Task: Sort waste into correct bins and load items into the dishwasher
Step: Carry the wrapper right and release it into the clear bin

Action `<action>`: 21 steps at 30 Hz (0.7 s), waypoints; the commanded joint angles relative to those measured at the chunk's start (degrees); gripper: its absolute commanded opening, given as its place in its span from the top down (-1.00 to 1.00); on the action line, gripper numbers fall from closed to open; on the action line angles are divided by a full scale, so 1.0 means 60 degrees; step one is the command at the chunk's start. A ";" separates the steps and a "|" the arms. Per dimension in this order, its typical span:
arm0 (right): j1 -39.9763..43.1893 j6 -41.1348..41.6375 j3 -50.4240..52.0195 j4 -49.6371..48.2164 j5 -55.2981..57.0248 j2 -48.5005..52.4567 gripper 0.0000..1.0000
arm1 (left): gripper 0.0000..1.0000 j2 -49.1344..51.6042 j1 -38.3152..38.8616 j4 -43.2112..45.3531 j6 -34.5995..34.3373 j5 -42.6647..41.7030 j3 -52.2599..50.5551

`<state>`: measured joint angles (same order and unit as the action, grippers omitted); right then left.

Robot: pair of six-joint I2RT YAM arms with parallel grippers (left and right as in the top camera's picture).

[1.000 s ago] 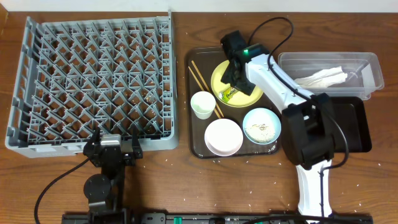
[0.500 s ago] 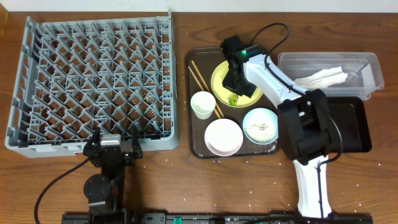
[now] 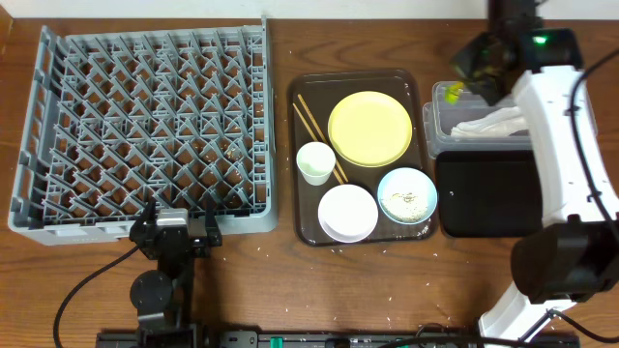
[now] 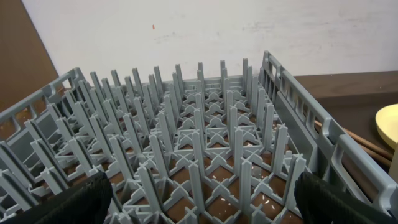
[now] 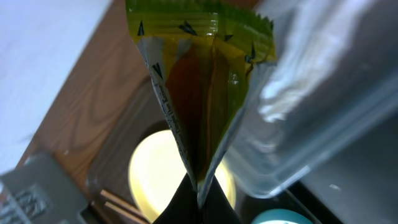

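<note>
R gripper (image 5: 199,200) pinched shut on orange-and-green wrapper (image 5: 199,81), gripped by one end btwn fingertips. Rest of it sticks out flat, crimped green edge farthest from jaws. From overhead, wrapper (image 3: 448,94) over left end of clear tub (image 3: 435,133), right at rim; cannot tell whether touching. Crumpled white napkin (image 3: 495,123) inside tub, partly hidden under R arm. Same arm crosses over tub and glossy black tray (image 3: 484,198) just in front of it, blocking part of both from above.

L gripper (image 3: 177,235) spread wide, nothing btwn fingers, parked low at near edge of grey dish rack (image 3: 145,126). Wrist view: only upright pegs ahead, black pads (image 4: 74,199) in both lower corners.

Brown serving tray (image 3: 302,198) btwn rack and bins. On it:
- yellow plate (image 3: 370,129) at back
- chopsticks (image 3: 317,130) side by side along plate's left, near ends beside small white cup (image 3: 315,162)
- white bowl (image 3: 348,213) front centre
- light blue bowl (image 3: 384,186) front right, rice scraps (image 3: 408,201) inside, close to black tray's left edge

White specks scattered on table (image 3: 290,290) in front of rack and serving tray.
</note>
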<state>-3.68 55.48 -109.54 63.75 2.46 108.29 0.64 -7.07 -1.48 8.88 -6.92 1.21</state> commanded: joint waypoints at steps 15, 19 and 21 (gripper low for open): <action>0.1370 -0.0423 0.2022 -0.1213 0.0914 0.0401 -0.06 | -0.89 -0.0051 -0.0040 -0.0313 0.0055 -0.0095 -0.0164; 0.1344 -0.1220 0.1402 -0.0543 0.0455 0.0084 -0.06 | -0.89 -0.0051 -0.0040 -0.0313 0.0051 -0.0095 -0.0164; 0.1249 -0.1949 0.1115 -0.0251 0.0022 -0.0157 -0.06 | -0.89 -0.0051 -0.0040 -0.0313 0.0055 -0.0095 -0.0164</action>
<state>4.40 52.95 -98.78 60.60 6.07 110.61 0.64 -7.07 -1.45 8.88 -6.92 1.21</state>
